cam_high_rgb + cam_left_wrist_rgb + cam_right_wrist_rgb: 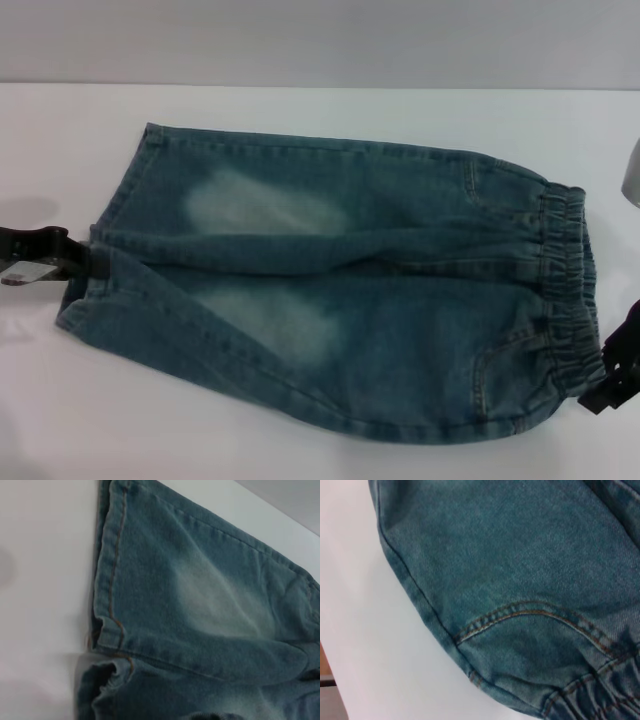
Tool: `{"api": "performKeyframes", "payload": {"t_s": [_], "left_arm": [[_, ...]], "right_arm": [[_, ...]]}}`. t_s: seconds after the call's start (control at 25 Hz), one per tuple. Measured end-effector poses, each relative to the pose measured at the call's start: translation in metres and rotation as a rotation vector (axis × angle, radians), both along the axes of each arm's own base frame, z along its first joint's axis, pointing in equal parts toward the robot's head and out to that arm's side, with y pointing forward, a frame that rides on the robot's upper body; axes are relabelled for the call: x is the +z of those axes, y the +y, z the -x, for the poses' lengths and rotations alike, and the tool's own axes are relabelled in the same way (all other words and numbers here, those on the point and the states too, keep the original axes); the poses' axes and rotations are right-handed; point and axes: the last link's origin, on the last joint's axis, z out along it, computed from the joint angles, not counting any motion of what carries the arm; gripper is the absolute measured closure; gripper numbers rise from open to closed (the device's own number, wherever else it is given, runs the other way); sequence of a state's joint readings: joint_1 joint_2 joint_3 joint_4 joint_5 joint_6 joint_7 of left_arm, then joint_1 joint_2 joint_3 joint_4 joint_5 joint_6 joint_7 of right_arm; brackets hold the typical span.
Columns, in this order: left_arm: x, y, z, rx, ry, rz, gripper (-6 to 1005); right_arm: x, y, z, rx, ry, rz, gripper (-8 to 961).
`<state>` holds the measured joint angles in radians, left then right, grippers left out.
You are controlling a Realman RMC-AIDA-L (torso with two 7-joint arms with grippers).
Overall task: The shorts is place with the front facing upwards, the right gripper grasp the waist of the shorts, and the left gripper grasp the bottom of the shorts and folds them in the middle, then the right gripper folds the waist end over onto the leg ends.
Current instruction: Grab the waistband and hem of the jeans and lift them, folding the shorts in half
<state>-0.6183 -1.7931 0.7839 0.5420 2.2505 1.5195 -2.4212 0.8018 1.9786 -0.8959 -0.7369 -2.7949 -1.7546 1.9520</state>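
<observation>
Shorts (330, 290): blue denim, spread flat across the middle of the white table (300, 450), front up, pale patches on both thighs.
Waist (570, 290): gathered elastic band, toward table's right edge.
Leg ends (100, 240): two hems toward left edge (orange stitching in left wrist view).
Left gripper (92, 262): black claw at the hems where the legs meet, touching the denim; closed.
Right gripper (612, 375): black claw at waist's near corner; grip state – can't tell.
</observation>
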Motion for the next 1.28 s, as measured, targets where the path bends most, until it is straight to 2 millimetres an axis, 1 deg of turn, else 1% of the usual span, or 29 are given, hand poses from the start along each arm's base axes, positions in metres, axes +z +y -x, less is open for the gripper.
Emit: {"api": "performKeyframes", "payload": {"t_s": [0.24,0.44,0.68,0.76,0.92,1.0,1.12,1.28], "left_arm": [[0.001,0.001,0.0,-0.002,0.0,-0.005,990],[0.003,0.002,0.0,-0.002,0.003,-0.011,990],[0.006,0.003,0.0,-0.002,0.006,-0.02,990],[0.007,0.005,0.001,0.001,0.007,-0.032,990],[0.015,0.008,0.005,0.018,-0.004,-0.092,991],[0.018,0.009,0.007,0.027,-0.013,-0.117,991],[0.03,0.013,0.012,0.056,-0.047,-0.224,991],[0.036,0.022,0.013,0.063,-0.059,-0.329,991]], "right_arm": [[0.0,-0.001,-0.001,0.007,-0.004,0.011,484],[0.0,-0.002,-0.003,0.006,-0.006,0.01,726],[0.0,-0.003,-0.005,0.0,0.007,0.001,936],[0.001,-0.003,-0.005,-0.011,0.04,-0.021,943],[0.018,-0.003,-0.009,-0.068,0.19,-0.13,953],[0.028,-0.004,-0.013,-0.104,0.293,-0.204,951],[0.043,-0.011,-0.02,-0.159,0.475,-0.339,949],[0.052,-0.019,-0.032,-0.216,0.669,-0.509,945]]}}
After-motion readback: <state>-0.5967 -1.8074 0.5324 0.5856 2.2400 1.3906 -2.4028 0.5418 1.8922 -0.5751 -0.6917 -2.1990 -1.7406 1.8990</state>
